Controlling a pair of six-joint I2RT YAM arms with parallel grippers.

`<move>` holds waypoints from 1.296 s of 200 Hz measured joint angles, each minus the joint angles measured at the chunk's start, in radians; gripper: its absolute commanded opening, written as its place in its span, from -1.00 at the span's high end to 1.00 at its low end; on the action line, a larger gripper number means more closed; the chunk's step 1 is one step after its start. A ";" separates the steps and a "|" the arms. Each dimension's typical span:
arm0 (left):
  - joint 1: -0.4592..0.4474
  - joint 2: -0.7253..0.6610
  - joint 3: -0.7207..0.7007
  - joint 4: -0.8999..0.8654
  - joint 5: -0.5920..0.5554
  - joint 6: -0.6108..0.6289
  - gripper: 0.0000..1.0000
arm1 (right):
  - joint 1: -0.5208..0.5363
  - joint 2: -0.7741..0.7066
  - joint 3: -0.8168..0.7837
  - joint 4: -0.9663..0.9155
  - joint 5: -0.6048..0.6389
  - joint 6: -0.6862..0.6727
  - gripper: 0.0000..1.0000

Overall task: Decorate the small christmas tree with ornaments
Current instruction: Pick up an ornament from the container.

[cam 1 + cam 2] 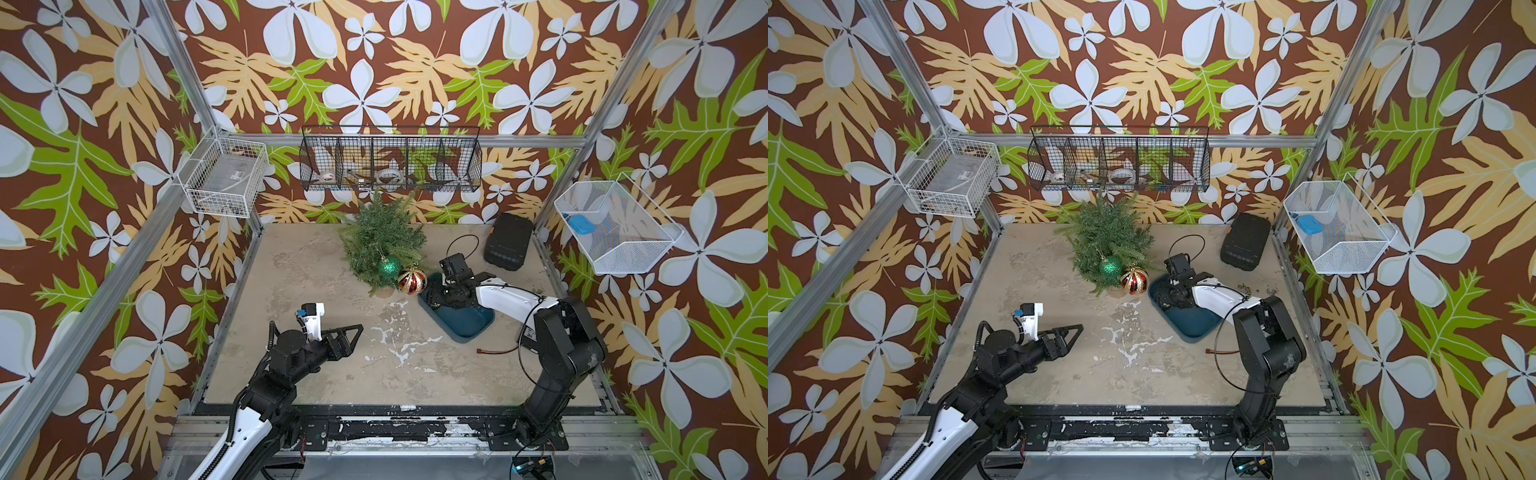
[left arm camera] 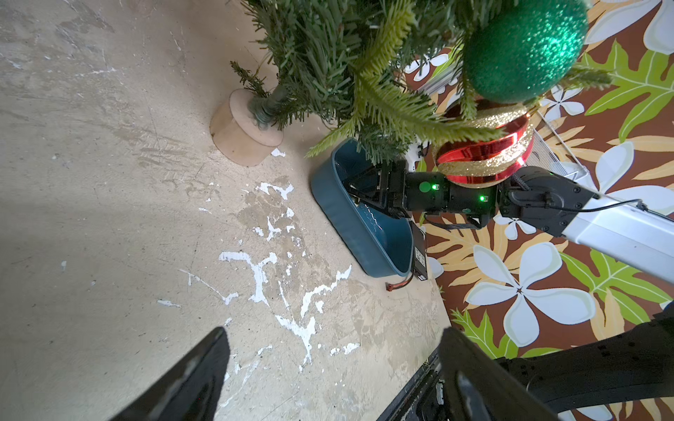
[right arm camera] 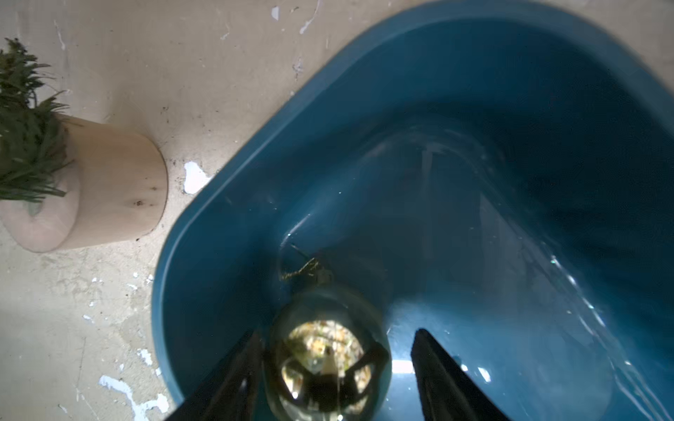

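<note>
Right gripper [image 1: 434, 300], in both top views, reaches down into the blue tray [image 1: 465, 330]; its wrist masks the fingers there. Just beyond it stands the small christmas tree [image 1: 380, 241], with the green ball [image 1: 389, 267] and the striped bauble [image 1: 412, 281] hanging on the side nearest the gripper. The left gripper [image 1: 357, 330] hovers over the table [image 1: 306, 394], well apart from the tree and pointing toward the tray. Behind the tree, the black wire basket [image 1: 390, 132] holds what look like tape rolls in two compartments; the rest is too small to name. On the side walls, the white wire basket [image 1: 249, 183] holds a pale flat box and the white mesh basket [image 1: 623, 257] holds a blue item.

Left wrist view: the left gripper [image 2: 333, 330] has its fingers [image 2: 204, 368] wide apart over bare table. Ahead of them stands the tree's tan base [image 2: 244, 127]. Past it lies the tray [image 2: 350, 226] with the right gripper [image 2: 368, 189] inside; the tray wall hides the contents. The green ball [image 2: 525, 51] hangs directly against the striped bauble [image 2: 485, 153].

Right wrist view: the right gripper [image 3: 338, 332] straddles the gold ball [image 3: 326, 361], which lies on the tray [image 3: 255, 175] floor near a corner. One finger [image 3: 237, 375] sits against the ball, the other stands clear of it, so the ball is not clamped. The tan base [image 3: 116, 182] stands just outside the tray rim, off to the gripper's side.
</note>
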 measured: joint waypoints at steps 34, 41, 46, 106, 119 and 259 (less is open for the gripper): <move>0.000 -0.001 0.000 0.000 0.000 -0.007 -0.83 | -0.005 -0.025 -0.027 -0.024 0.053 -0.010 -0.34; 0.000 -0.001 0.000 0.000 0.000 -0.007 -0.82 | -0.006 -0.034 -0.035 -0.028 0.069 -0.013 -0.34; 0.000 -0.001 0.000 0.000 0.000 -0.008 -0.82 | -0.009 -0.040 -0.040 -0.030 0.074 -0.013 -0.34; 0.000 0.001 0.000 0.000 0.000 -0.008 -0.81 | -0.012 -0.043 -0.056 -0.041 0.106 -0.023 -0.43; 0.000 0.000 0.000 0.000 0.000 -0.008 -0.80 | -0.012 -0.039 -0.061 -0.040 0.105 -0.023 -0.39; 0.000 -0.003 0.000 0.000 0.000 -0.011 -0.79 | -0.023 0.055 0.032 -0.027 0.151 -0.026 -0.34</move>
